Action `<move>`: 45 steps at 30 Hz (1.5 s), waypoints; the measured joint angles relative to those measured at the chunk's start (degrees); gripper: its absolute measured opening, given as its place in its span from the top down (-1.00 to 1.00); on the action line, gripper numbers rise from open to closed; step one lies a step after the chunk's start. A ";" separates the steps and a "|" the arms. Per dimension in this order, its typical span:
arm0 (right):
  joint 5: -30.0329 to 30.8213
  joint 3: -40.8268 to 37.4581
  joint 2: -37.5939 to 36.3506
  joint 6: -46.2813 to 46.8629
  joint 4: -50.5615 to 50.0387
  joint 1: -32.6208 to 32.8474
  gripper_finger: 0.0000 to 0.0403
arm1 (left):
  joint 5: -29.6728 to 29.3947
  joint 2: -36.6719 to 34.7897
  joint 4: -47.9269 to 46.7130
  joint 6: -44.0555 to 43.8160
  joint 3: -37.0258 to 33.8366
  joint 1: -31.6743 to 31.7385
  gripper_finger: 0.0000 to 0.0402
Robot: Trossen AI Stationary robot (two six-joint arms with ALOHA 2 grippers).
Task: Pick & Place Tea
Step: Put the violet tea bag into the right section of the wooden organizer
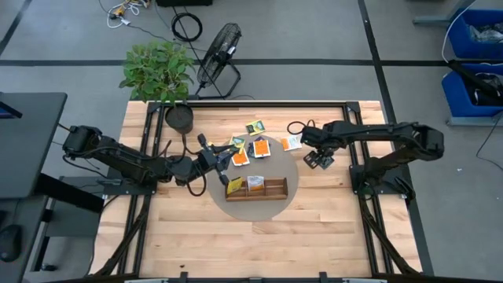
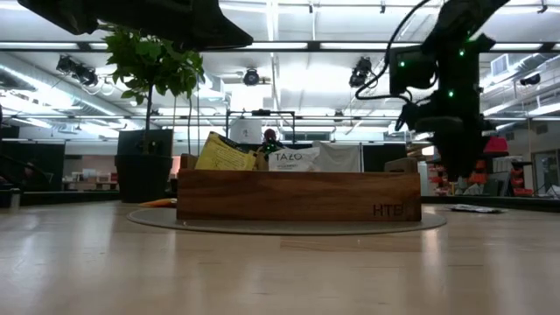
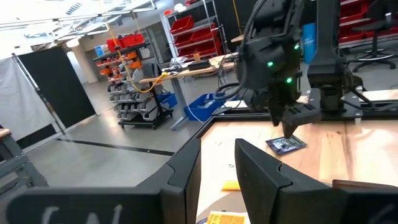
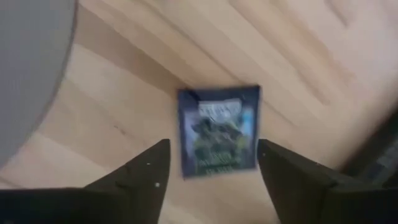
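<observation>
Tea packets in the wooden tray (image 1: pixel 275 189) stand upright in its left and middle compartments: a yellow packet (image 2: pixel 224 153) leaning, a white packet (image 2: pixel 291 158) beside it. Behind the tray, on the far side of the grey round mat (image 1: pixel 292 169), loose packets (image 1: pixel 250 149) lie scattered. The left gripper (image 1: pixel 222 159) reaches over them, fingers slightly apart and holding nothing. Right of the tray, off the mat, a dark blue packet (image 4: pixel 219 132) lies flat on the table (image 1: pixel 236 236); the right gripper (image 4: pixel 213 167) hovers just above it, fingers spread wide.
</observation>
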 joint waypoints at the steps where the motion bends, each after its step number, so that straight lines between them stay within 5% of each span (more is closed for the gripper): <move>1: -0.24 -0.40 0.00 -0.73 0.95 -0.70 -0.35 | 0.01 0.00 0.02 0.00 0.00 -0.01 0.48; 10: 0.31 -1.11 0.02 -5.62 0.41 -8.01 -0.61 | 0.01 0.00 0.01 -0.22 0.00 0.01 0.48; 29: -7.09 -12.78 0.64 -3.68 13.55 -10.88 -0.45 | 0.03 0.00 0.03 -0.26 0.00 0.01 0.48; 35: -7.18 -13.50 0.63 -3.50 14.56 -10.87 -0.24 | 0.03 0.00 0.05 -0.28 0.00 0.01 0.48; 45: -7.23 -12.60 0.43 -4.79 14.24 -10.87 0.41 | 0.03 0.00 0.04 -0.28 0.00 0.01 0.48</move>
